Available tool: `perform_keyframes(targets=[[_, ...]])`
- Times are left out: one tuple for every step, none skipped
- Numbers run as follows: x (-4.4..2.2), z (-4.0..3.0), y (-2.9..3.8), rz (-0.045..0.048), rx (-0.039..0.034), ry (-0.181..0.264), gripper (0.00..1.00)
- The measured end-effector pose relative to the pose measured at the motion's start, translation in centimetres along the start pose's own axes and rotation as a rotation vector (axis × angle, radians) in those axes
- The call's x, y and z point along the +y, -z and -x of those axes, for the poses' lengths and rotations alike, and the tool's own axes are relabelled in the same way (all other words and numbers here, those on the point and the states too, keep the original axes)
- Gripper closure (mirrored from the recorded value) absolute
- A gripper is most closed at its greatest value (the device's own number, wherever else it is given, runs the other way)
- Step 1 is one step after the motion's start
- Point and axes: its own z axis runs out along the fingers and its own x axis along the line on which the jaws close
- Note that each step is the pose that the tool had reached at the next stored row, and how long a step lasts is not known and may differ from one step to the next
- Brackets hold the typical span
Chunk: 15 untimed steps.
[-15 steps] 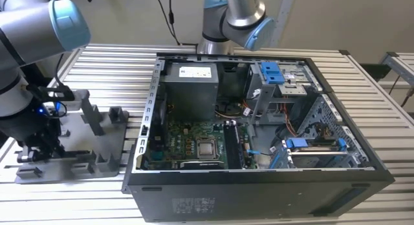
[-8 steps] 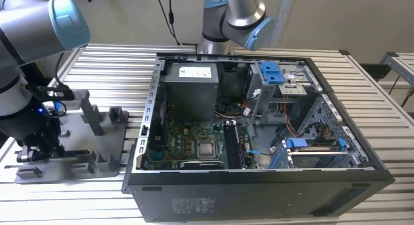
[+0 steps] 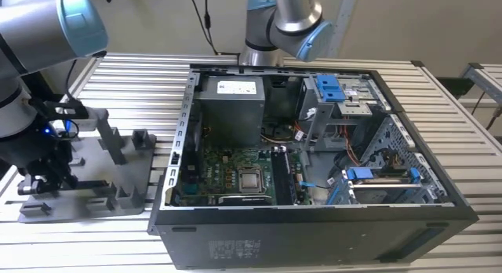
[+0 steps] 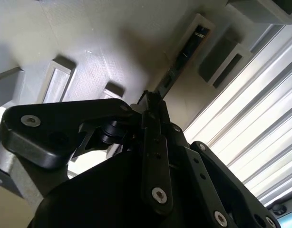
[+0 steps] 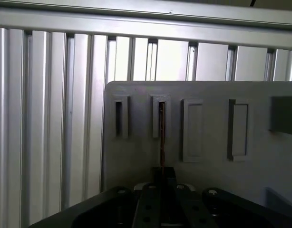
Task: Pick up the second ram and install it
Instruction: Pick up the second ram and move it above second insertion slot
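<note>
In the first wrist view the ram (image 5: 161, 135) stands on edge in a fixture (image 5: 208, 123) slot on the desk (image 5: 51, 118). The gripper (image 5: 162, 173) appears clenched on the ram's middle. The lift should probably be straight and untilted, so the board clears the slot walls.

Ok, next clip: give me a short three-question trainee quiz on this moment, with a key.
1. Short answer: in the exterior view, on which side of the open computer case does the grey fixture plate sit?
2. Multiple choice: the gripper is A) inside the case, B) at the fixture plate, C) above the case.
3. True or false: the second ram lies flat inside the case.

Key: 1) The exterior view's left. 2) B. 3) False: it stands on edge in a fixture slot, with the fingers closed on its middle.
</note>
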Motion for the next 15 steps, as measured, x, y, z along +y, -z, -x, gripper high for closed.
perform_keyframes(targets=[[0.0,0.0,0.13,0.0001,0.0,0.0,0.86],[0.0,0.01,0.27,0.0,-0.0001,0.0,0.86],[0.0,0.01,0.43,0.0001,-0.0002,0.0,0.86],[-0.01,0.02,0.61,0.0001,-0.0001,0.0,0.86],[-0.01,0.02,0.76,0.0001,-0.0001,0.0,0.86],[-0.01,0.03,0.91,0.0,-0.0001,0.0,0.86],[-0.01,0.03,1.05,0.0001,-0.0001,0.0,0.86],[-0.01,0.04,1.19,0.0001,0.0,0.0,0.86],[-0.01,0.04,1.3,0.0001,-0.0001,0.0,0.86],[-0.01,0.05,1.42,0.0001,-0.0001,0.0,0.86],[-0.02,0.05,1.51,0.0001,-0.0001,0.0,0.86],[-0.02,0.05,1.57,0.0,-0.0002,0.0,0.86],[-0.02,0.06,1.62,0.0,-0.0002,0.0,0.86],[-0.02,0.06,1.69,0.0,-0.0002,0.0,0.86],[-0.02,0.06,1.77,0.0001,-0.0001,0.0,0.86]])
